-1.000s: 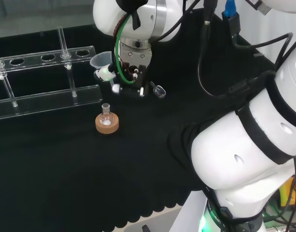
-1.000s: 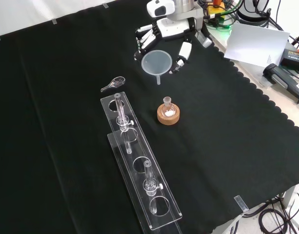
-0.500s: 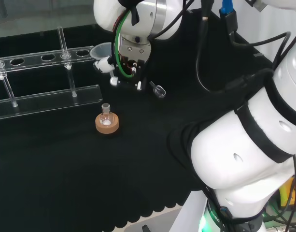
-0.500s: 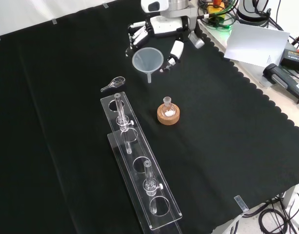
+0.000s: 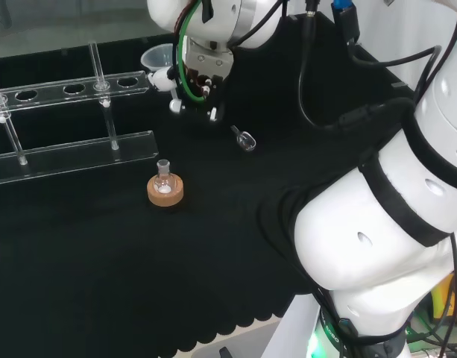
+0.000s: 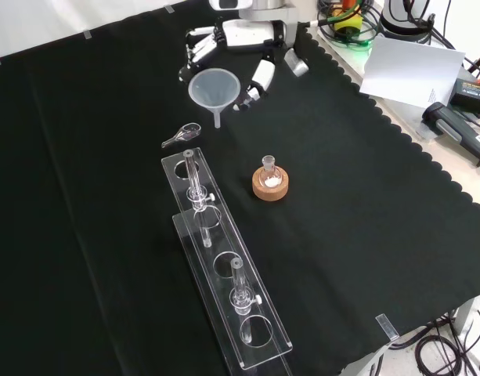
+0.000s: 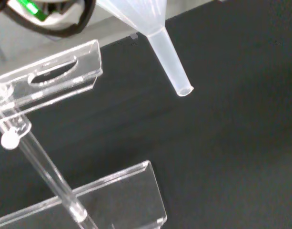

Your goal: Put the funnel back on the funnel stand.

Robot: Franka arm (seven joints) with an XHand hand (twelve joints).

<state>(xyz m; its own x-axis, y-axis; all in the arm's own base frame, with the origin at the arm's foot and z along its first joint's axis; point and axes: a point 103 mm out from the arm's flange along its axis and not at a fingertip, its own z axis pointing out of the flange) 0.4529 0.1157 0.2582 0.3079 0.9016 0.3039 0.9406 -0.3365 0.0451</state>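
Observation:
A translucent white funnel (image 6: pixel 214 88) hangs upright above the cloth with its stem pointing down, and my hand (image 6: pixel 240 41) is shut on its rim. In the head view the funnel (image 5: pixel 158 57) shows just left of the hand (image 5: pixel 198 78), level with the near end of the clear funnel stand (image 5: pixel 71 89). The front view puts the funnel a short way above the stand's (image 6: pixel 224 262) top end hole. Up close, the funnel's stem (image 7: pixel 170 67) hangs beside the end of the stand's upper plate (image 7: pixel 50 78).
A small flask on a cork ring (image 6: pixel 269 182) stands right of the stand in the front view. A small clear glass piece (image 6: pixel 181 135) lies on the cloth near the stand's top end. Papers and cables lie beyond the cloth's scalloped edge.
The hand has lifted the funnel and carried it left in the front view, farther off in the head view, closer to the stand's end.

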